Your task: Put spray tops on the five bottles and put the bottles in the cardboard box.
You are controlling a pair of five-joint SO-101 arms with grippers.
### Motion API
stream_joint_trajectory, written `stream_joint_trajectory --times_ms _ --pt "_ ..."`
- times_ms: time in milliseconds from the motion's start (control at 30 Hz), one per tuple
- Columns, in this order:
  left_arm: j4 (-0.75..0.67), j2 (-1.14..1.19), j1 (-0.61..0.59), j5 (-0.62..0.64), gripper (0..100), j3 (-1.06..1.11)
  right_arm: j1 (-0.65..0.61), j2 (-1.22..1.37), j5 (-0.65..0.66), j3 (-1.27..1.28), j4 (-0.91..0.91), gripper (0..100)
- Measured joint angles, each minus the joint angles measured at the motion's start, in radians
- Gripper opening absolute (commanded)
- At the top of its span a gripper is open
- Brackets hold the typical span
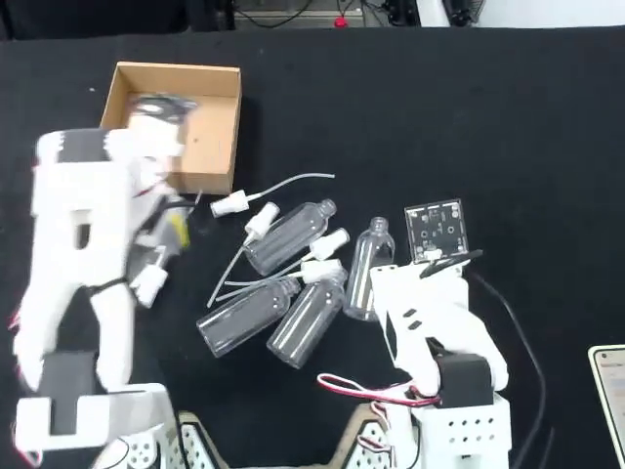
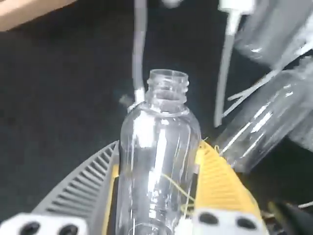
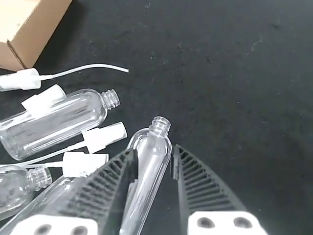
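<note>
Your left gripper (image 2: 160, 152) clamps an uncapped bottle (image 2: 161, 117) neck-out to take a spray top (image 1: 231, 204); your right gripper (image 3: 154, 152), narrowly parted, hovers empty near a lying bottle (image 3: 146, 181)

Cardboard box (image 1: 176, 68) at table's (image 1: 488, 117) far left; bottles (image 1: 288, 234), spray tops (image 1: 230, 204) clustered centre, right of box.

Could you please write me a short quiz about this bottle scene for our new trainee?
1. True or false: the bottle in the left gripper already wears a spray top.
2. In the high view, how many bottles lie on the black table? A two, B four, C six.
3. Fill in: the ___ gripper hovers empty near a lying bottle.
Key: 1 false, its neck is bare; 2 B; 3 right gripper.
</note>
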Motion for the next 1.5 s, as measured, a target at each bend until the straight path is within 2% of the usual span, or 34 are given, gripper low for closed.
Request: stream_joint_trajectory --times_ms 167,367,467,533,600,800,967,1100,1367,1500 --pt "-0.044 -0.051 -0.261 -0.157 12 0.126 0.0 0.0 0.0 0.009 -0.005 11.6" --pt "-0.331 0.002 -0.623 -0.267 12 0.324 -0.092 0.0 0.0 0.031 -0.023 11.6" --pt "-0.46 0.054 -0.73 -0.276 14 0.388 -0.153 0.0 0.0 0.035 -0.023 11.6" --pt "-0.503 0.086 -0.769 -0.278 21 0.408 -0.178 0.0 0.0 0.052 -0.023 11.6" --pt "-0.525 0.124 -0.79 -0.278 27 0.413 -0.189 0.0 0.0 0.057 -0.023 11.6" --pt "-0.552 0.244 -0.801 -0.342 23 0.373 -0.195 0.0 0.0 0.058 -0.023 11.6" --pt "-0.405 0.288 -0.796 -0.462 24 0.25 -0.195 0.0 0.0 0.058 -0.023 11.6" --pt "-0.334 0.29 -0.769 -0.531 34 0.144 -0.195 0.0 0.0 0.058 -0.023 11.6" --pt "-0.331 0.29 -0.747 -0.626 34 0.115 -0.195 0.0 0.0 0.058 -0.023 11.6" --pt "-0.407 0.29 -0.749 -0.641 34 0.129 -0.195 0.0 0.0 0.058 -0.023 11.6"
